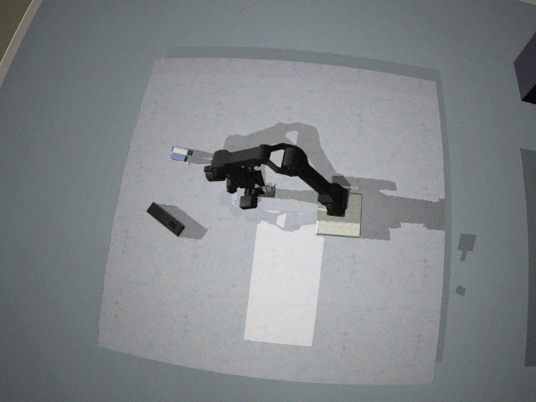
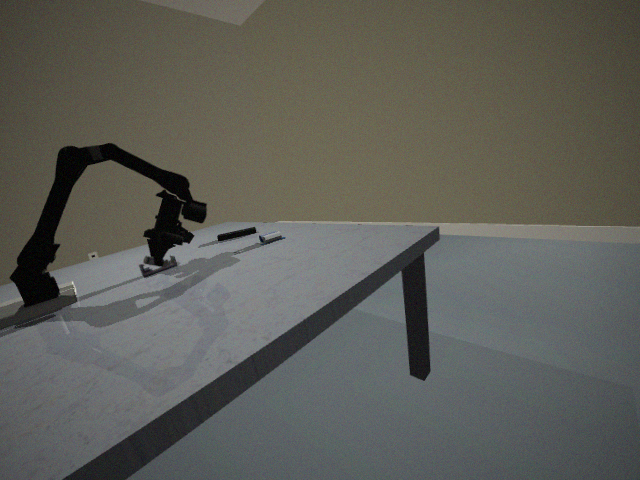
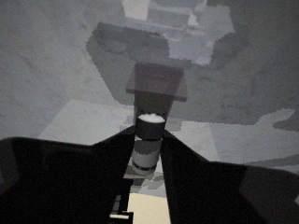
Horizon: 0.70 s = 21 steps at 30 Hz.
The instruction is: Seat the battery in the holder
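Observation:
The grey holder (image 1: 269, 193) (image 2: 159, 269) lies on the table under my gripper. One end juts out to the right of the arm in the top view, and the rest is hidden. A raised end piece of the holder (image 3: 157, 77) shows beyond the fingers in the wrist view. My gripper (image 2: 158, 262) (image 3: 149, 132) points down and is shut on the battery (image 3: 145, 156), a grey and dark cylinder with a pale end. The battery is at the holder, between its ends. Whether it touches the holder's floor, spring or lip cannot be told.
A blue and white two-cell object (image 1: 179, 154) (image 2: 270, 237) lies toward the far end of the table. A black bar (image 1: 165, 219) (image 2: 236, 234) lies near it. The arm stands on a pale base plate (image 1: 337, 229). A white rectangle (image 1: 283, 290) lies beside the holder area.

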### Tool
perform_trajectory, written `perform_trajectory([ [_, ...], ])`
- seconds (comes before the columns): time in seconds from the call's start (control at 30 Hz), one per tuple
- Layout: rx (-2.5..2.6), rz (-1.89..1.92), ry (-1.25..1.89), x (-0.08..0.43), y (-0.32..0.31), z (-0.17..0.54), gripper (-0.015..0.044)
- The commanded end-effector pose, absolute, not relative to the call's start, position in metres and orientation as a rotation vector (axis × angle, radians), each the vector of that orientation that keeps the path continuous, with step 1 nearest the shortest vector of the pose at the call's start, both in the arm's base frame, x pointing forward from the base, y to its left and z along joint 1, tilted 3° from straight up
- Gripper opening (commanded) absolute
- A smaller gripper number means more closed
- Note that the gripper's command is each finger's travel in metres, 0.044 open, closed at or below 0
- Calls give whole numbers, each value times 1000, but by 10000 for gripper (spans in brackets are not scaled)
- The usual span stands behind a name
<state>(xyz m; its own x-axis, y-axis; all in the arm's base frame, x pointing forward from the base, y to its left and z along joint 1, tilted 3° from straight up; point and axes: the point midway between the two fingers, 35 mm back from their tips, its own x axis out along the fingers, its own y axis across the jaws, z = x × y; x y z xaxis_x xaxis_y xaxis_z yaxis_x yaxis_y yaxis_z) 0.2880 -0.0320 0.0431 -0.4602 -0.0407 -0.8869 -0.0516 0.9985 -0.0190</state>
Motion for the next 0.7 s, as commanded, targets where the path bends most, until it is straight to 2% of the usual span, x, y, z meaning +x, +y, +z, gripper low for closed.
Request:
perform_trajectory([
  [0.0,-59,10,2027,295,-32,43,81],
  [0.67,-56,12,2027,300,-31,43,81],
])
